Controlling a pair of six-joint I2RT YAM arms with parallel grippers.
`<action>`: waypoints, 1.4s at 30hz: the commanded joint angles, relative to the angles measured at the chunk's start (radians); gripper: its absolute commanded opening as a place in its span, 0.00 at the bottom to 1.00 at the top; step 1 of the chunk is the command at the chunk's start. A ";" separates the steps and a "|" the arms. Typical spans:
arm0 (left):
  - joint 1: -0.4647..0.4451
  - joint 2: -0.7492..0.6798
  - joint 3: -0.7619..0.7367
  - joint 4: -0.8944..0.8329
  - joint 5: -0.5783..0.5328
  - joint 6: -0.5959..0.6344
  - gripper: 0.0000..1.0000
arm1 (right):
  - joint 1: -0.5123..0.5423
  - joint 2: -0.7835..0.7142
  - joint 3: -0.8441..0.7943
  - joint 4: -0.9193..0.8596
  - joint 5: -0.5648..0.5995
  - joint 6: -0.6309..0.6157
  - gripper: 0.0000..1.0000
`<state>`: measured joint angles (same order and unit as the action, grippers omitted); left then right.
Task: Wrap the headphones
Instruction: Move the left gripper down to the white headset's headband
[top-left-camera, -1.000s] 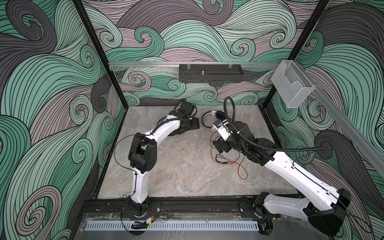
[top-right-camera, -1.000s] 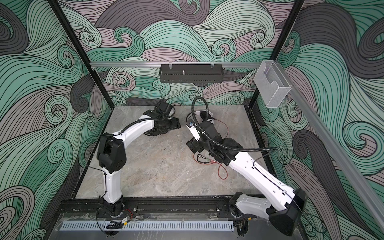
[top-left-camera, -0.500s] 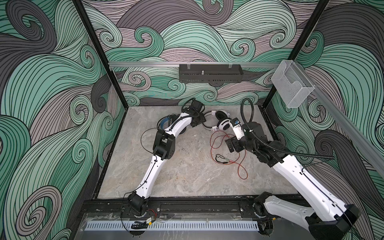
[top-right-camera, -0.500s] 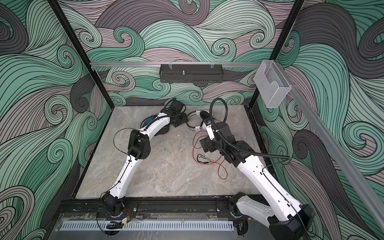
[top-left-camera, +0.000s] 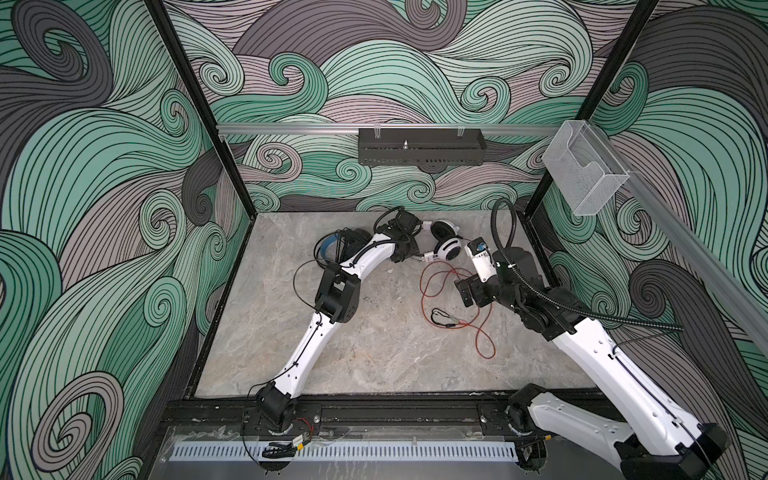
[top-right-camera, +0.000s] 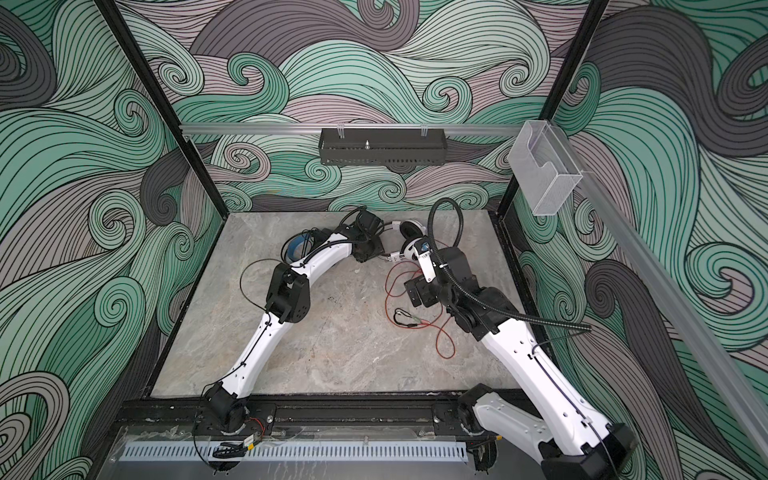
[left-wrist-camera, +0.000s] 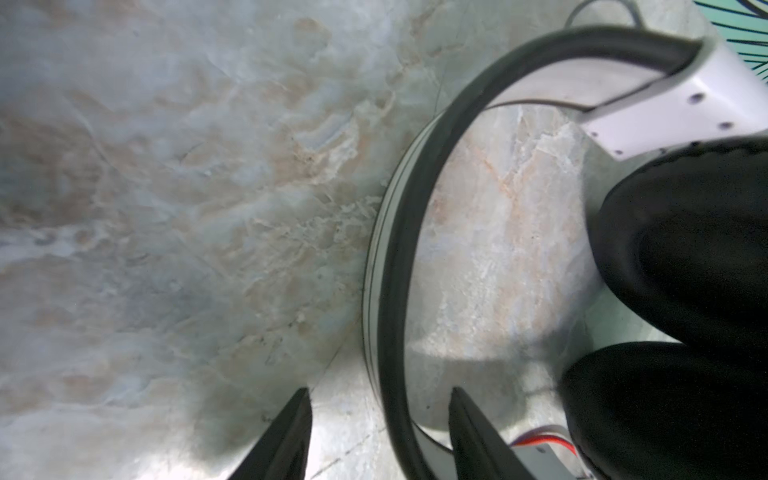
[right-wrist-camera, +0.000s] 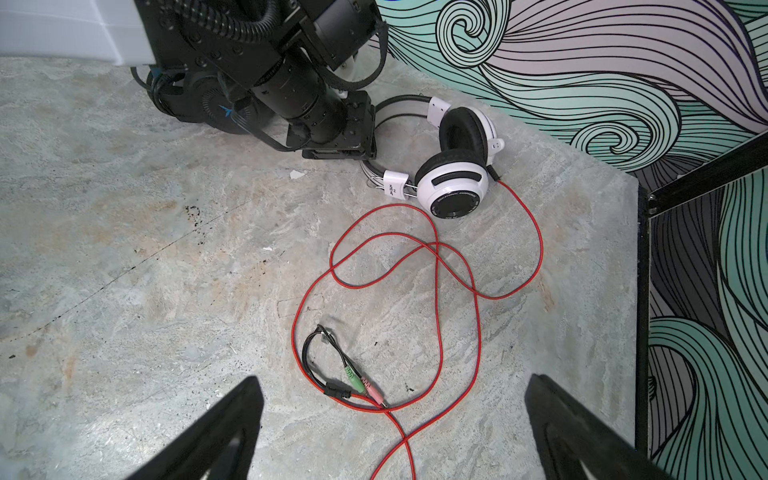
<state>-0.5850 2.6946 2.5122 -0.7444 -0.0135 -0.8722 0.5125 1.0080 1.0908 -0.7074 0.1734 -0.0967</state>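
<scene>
The marble-patterned tabletop (top-left-camera: 374, 353) bore a white-and-black headset (top-left-camera: 446, 249). Its red cable (right-wrist-camera: 542, 245) sprawled in front of it, and a black headset (top-left-camera: 328, 251) lay to its left.

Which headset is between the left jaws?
The white-and-black headset with the red cable; the left gripper straddles its headband. The all-black headset lies outside its jaws.

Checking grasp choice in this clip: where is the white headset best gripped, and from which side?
Grip the headband, coming down from above. The white headset lies on its side; its cups are bulky and round, but the band stands on edge, a thin arc that the left gripper straddles, jaws open.
</scene>
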 joint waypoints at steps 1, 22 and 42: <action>0.002 0.045 0.033 -0.033 -0.024 -0.010 0.56 | -0.008 -0.009 -0.010 -0.002 -0.014 0.001 0.99; 0.005 -0.454 -0.727 0.108 0.040 0.074 0.00 | -0.014 0.029 0.008 -0.001 -0.019 0.032 0.99; 0.002 -1.008 -1.444 0.130 0.035 0.050 0.11 | -0.015 0.042 0.002 -0.014 -0.064 0.069 0.99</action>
<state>-0.5838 1.7161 1.0855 -0.6426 0.0105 -0.7979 0.5045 1.0382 1.0859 -0.7090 0.1284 -0.0437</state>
